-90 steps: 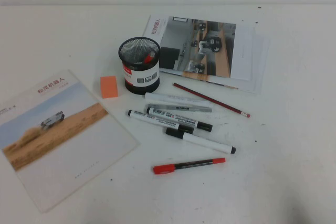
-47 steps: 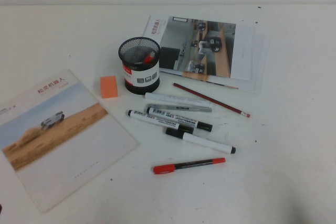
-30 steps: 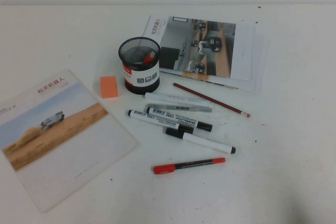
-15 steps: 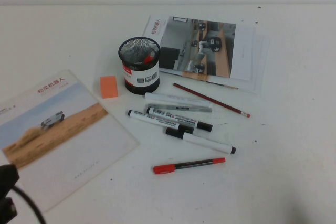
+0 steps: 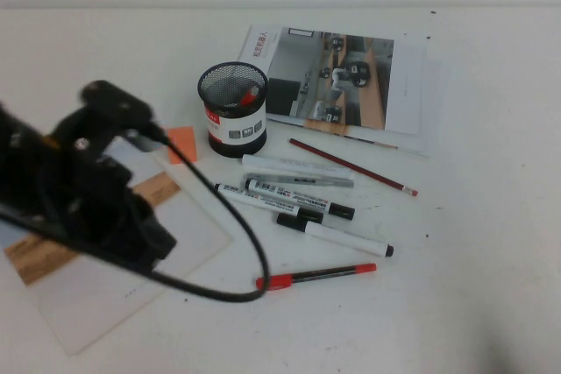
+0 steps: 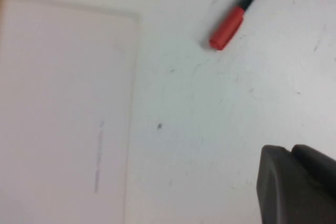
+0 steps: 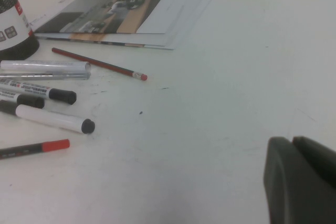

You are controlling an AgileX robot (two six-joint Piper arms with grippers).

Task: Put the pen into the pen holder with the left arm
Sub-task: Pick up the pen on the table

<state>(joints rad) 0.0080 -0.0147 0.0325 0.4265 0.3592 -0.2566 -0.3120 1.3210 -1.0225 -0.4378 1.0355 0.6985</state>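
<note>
Pen (image 5: 316, 276) lies flat on table (image 5: 491, 243), just beyond left gripper (image 6: 296, 184), not touching. Left gripper clenched, empty, above brochure (image 5: 131, 286). Pen holder (image 5: 233, 109) farther off. Right gripper (image 7: 302, 182) clenched, empty, well clear of pen.

Pen (image 5: 316, 275): black barrel, red cap, lying flat, lower centre of frame, cap pointing left. Pen holder (image 5: 233, 109): black mesh cup, upright, upper centre-left.

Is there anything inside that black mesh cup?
The pen holder shows something red leaning against its inner wall; its bottom is hidden. The pen lies on the table, and the left pincer hovers shut near it.
</note>
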